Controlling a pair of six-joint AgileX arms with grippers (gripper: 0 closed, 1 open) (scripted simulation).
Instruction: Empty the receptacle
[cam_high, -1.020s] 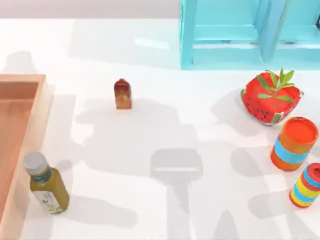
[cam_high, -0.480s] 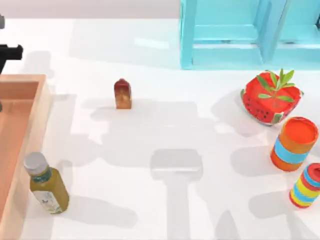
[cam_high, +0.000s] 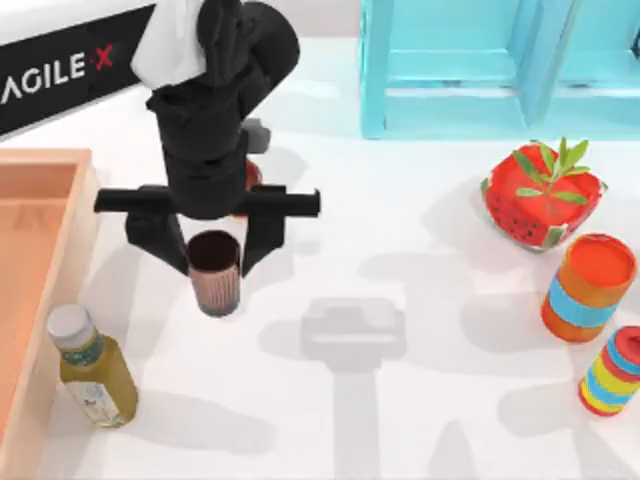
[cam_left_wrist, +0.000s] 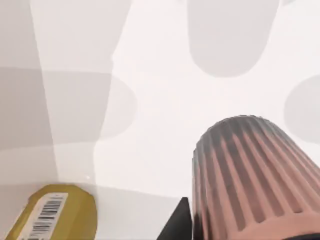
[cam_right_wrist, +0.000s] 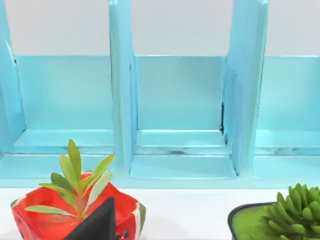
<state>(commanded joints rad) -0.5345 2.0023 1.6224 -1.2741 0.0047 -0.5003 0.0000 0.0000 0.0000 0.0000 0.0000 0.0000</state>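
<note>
My left gripper (cam_high: 214, 262) has its two fingers closed on the sides of a brown ribbed cup (cam_high: 214, 274), carried upright over the white table (cam_high: 400, 420) so that it can be set down clear of the box. Left of the fingers lies the receptacle (cam_high: 62, 250), the light wooden box whose thick wall runs along the table's left edge; what remains inside it I cannot tell. Below and left of the fingers, just beside that wall, an olive bottle (cam_high: 93, 368) stands outside the box. Behind my wrist a small red-brown block (cam_high: 252, 173) peeks out. Well to the right stand a watermelon planter (cam_high: 541, 197) and two striped cans, with a turquoise crate (cam_high: 480, 60) beyond. My right gripper (cam_right_wrist: 97, 222), parked there, faces that crate.
</note>
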